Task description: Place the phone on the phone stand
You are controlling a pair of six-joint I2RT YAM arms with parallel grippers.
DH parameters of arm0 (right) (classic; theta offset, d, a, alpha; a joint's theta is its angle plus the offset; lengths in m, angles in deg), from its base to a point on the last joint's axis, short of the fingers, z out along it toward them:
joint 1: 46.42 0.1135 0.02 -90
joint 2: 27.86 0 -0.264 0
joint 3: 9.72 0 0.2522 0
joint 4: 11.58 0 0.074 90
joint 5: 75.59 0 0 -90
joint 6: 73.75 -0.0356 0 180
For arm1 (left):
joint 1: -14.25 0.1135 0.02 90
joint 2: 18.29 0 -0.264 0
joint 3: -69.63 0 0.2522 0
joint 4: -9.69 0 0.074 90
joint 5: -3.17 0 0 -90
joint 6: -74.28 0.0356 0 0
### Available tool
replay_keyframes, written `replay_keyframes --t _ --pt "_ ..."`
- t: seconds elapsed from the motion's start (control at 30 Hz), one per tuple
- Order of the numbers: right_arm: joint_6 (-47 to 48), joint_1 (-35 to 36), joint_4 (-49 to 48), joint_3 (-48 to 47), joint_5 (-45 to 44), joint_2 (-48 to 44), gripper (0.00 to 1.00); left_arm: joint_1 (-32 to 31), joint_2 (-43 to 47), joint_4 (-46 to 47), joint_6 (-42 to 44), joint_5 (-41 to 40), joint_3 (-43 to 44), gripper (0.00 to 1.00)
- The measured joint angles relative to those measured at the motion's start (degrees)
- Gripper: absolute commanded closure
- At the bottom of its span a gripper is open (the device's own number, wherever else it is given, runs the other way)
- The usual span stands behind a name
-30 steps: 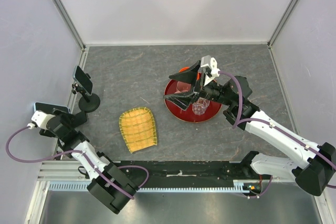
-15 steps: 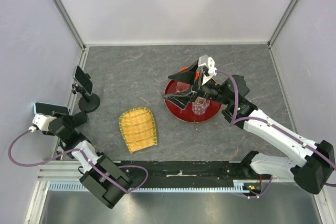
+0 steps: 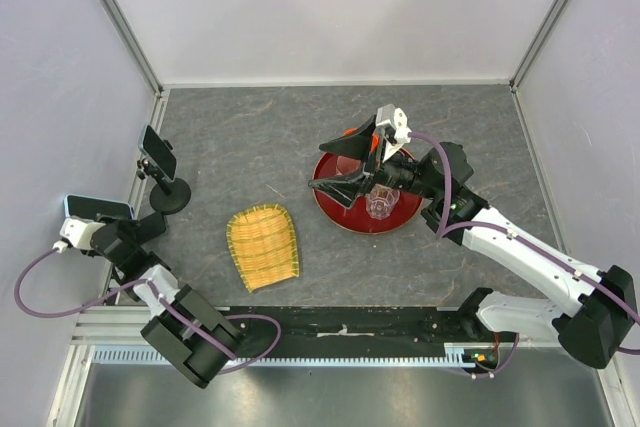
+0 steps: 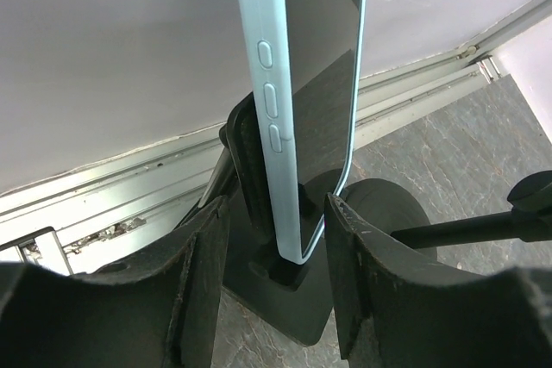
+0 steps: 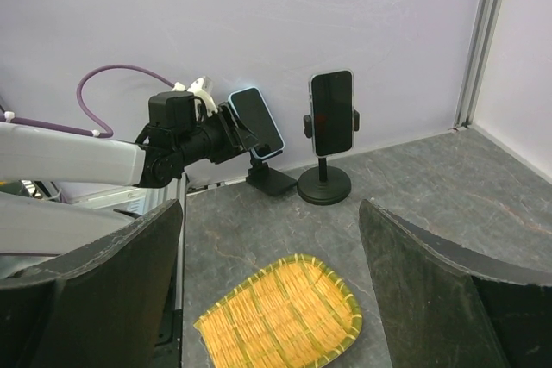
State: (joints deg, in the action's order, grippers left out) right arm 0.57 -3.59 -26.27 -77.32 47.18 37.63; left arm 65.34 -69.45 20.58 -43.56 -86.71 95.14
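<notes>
Left wrist view: phone (image 4: 293,109) rests in the stand (image 4: 280,299) cradle, left gripper (image 4: 276,213) straddling both; clamped or loose, I cannot tell. Seating looks finished; next the left gripper closes further, before release and a clean retreat.

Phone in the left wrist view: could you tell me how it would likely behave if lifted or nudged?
The phone looks thin and rigid, so it should lift as one piece. Its smooth case could slip in a light grip. It leans steeply on the small stand, so a sideways nudge might tip it.
</notes>
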Motion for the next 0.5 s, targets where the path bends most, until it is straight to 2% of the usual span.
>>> replay_keyframes --t 0.27,0.43,0.5 --pt "0.0 -0.3 -0.2 0.0 0.0 0.3 0.10 0.3 -3.0 1.7 -1.2 0.0 0.0 0.48" --pt "-0.2 -0.3 -0.2 -0.1 0.0 0.9 0.09 0.3 -4.4 3.6 -1.4 0.3 0.0 0.57" --pt "-0.2 -0.4 -0.2 -0.1 0.1 1.0 0.09 0.4 -5.0 4.4 -1.5 0.9 0.1 0.64"
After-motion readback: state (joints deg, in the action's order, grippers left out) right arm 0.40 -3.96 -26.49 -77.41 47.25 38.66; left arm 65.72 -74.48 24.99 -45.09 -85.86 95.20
